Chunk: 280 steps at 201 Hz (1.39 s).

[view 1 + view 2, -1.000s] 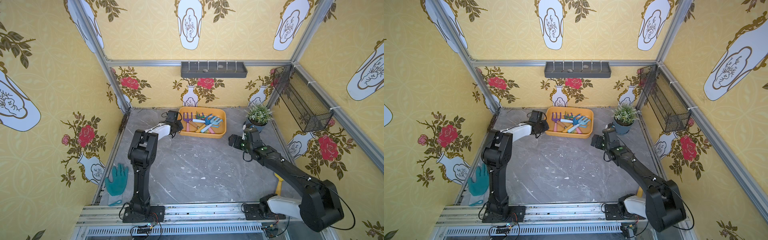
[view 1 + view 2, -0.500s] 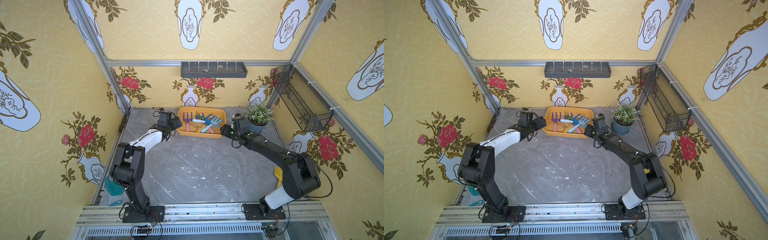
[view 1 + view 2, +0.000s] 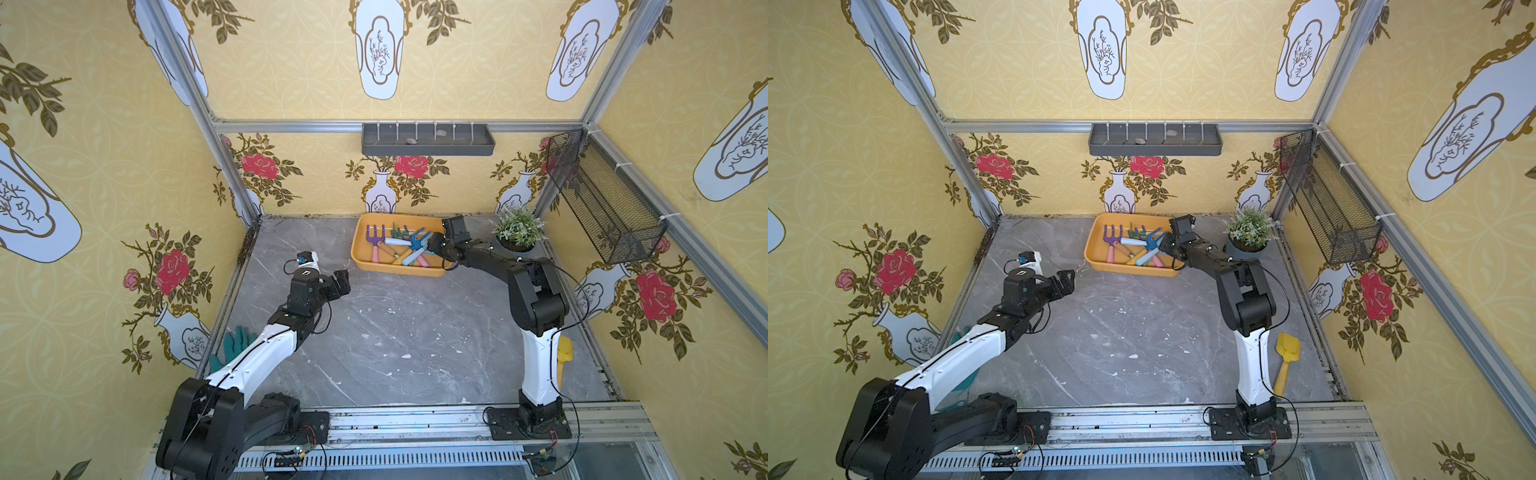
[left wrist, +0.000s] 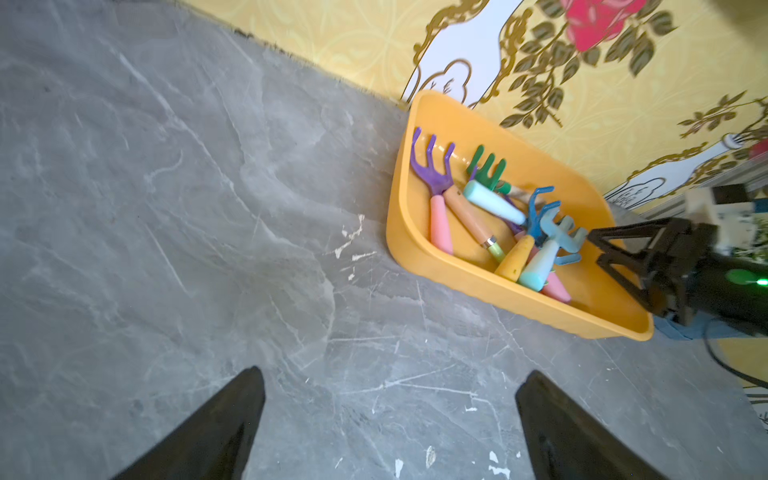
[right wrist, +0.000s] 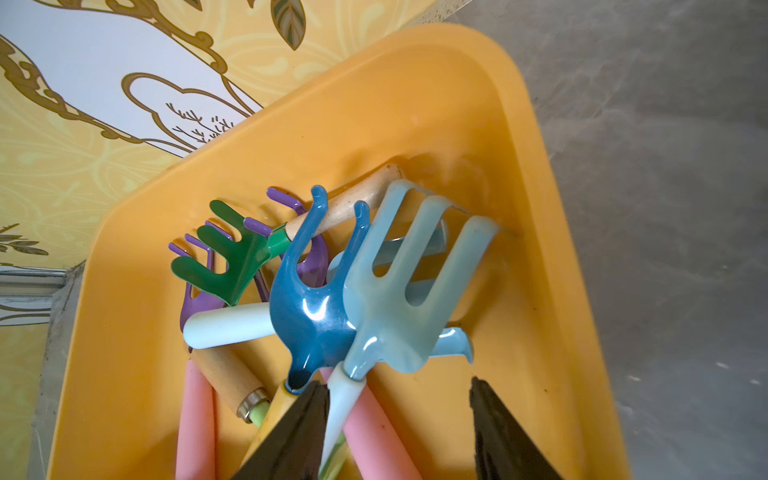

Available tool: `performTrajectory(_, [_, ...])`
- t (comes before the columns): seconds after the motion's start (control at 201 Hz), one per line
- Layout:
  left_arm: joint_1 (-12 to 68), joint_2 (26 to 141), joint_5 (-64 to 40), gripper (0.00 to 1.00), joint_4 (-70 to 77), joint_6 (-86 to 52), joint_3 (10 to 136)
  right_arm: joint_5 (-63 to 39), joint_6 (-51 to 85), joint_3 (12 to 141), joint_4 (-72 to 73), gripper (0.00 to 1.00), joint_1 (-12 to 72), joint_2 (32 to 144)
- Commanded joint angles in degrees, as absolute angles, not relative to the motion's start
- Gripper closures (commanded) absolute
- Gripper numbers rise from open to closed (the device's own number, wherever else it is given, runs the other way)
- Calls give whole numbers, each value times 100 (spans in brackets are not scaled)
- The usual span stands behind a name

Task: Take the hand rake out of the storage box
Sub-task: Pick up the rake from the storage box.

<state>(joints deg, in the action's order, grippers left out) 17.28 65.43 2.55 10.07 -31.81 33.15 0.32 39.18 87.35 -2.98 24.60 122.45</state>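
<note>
The orange-yellow storage box (image 3: 395,270) (image 3: 1125,268) stands on the grey floor by the back wall. Several hand rakes lie piled in it: purple, green, dark blue and a light blue hand rake (image 5: 395,299) (image 4: 563,237) on top. My right gripper (image 3: 432,245) (image 3: 1163,245) (image 5: 397,382) reaches into the box's right end. Its jaws stand apart, straddling the light blue rake's pale handle, and one finger (image 5: 299,428) touches that handle. My left gripper (image 3: 343,282) (image 3: 1069,278) (image 4: 394,372) is open over bare floor, left of the box and in front of it.
A potted plant (image 3: 517,232) stands just right of the box. A yellow shovel (image 3: 1285,365) lies near the right arm's base. A teal glove (image 3: 232,343) lies at the left edge. On the walls hang a grey trough (image 3: 428,139) and a black mesh basket (image 3: 602,203).
The left gripper drew back from the box's left side toward the front and opened. The right gripper travelled from beside the plant into the box, and its jaws narrowed.
</note>
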Motion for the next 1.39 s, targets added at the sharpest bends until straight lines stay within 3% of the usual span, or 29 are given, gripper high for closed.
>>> performTrajectory(0.0, [1735,6274,218,0,724,-2849,3199,37,4079,8964,-221,46,2409,12533])
performTrajectory(0.468, [1734,6372,119,0,641,-2732,3242,-82,4044,9709,-266,71,2313,13204])
performTrajectory(0.802, [1734,6469,88,0,660,-2781,3234,-61,4071,9677,0,88,2298,13071])
performTrajectory(0.906, [1736,6412,79,0,638,-2785,3226,-77,4069,9672,58,100,2295,13009])
performTrajectory(1.389, [2153,6172,403,0,222,-2625,3476,-328,3660,9724,475,100,2333,12360])
